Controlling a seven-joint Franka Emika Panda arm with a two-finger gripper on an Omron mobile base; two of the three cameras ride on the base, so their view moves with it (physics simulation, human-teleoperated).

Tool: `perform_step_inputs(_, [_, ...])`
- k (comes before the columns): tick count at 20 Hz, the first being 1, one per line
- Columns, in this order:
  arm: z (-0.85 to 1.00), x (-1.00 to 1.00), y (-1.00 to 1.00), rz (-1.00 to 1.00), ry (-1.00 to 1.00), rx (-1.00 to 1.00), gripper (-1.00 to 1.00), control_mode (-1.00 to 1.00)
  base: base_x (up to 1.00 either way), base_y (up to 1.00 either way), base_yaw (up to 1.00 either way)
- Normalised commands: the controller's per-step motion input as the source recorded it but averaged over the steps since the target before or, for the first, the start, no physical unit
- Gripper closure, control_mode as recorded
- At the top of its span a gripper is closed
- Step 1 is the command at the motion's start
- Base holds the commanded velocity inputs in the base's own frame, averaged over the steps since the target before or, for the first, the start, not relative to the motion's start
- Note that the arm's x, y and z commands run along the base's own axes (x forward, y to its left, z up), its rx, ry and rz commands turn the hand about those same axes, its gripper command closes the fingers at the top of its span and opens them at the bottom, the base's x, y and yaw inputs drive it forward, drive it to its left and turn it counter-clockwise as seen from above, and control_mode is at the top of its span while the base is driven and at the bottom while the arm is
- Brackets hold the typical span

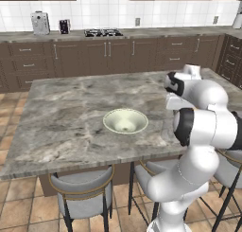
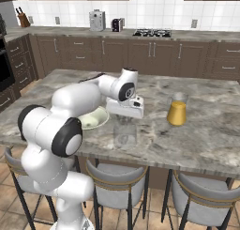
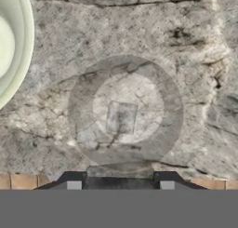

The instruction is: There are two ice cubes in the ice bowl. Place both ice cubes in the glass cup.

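The marble desk (image 2: 206, 130) carries everything. On it the ice bowl (image 1: 125, 120) sits near the front edge, and no cube can be made out inside it. Just beside the bowl stands the glass cup (image 2: 124, 133), close to the desk's edge; well apart is a yellow-orange cup (image 2: 177, 112). The tool (image 2: 124, 115) hangs directly above the glass, fingers gripping a clear ice cube. Looking straight down, one ice cube (image 3: 121, 117) lies on the glass bottom. The risk, as I judge it: lifting away crooked could clip the rim and tip the light glass off the nearby edge.
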Motion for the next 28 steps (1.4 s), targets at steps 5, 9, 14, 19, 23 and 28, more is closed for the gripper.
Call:
perform_step_inputs(5, [-0.22, 0.05, -0.01, 0.00, 0.00, -0.02, 1.00, -1.00, 0.00, 0.00, 0.00])
perform_step_inputs(9, [-0.07, 0.16, -0.01, 0.00, 0.00, 0.00, 1.00, -1.00, 0.00, 0.00, 0.00])
perform_step_inputs(14, [-0.04, 0.17, -0.08, 0.00, 0.00, 0.00, 1.00, -1.00, 0.00, 0.00, 0.00])
perform_step_inputs(19, [0.00, 0.22, -0.08, 0.00, 0.00, 0.00, 1.00, -1.00, 0.00, 0.00, 0.00])
perform_step_inputs(23, [-0.04, 0.23, -0.05, 0.00, -0.01, 0.00, 1.00, -1.00, 0.00, 0.00, 0.00])
perform_step_inputs(28, [-0.08, 0.16, -0.02, 0.00, 0.00, 0.00, 1.00, -1.00, 0.00, 0.00, 0.00])
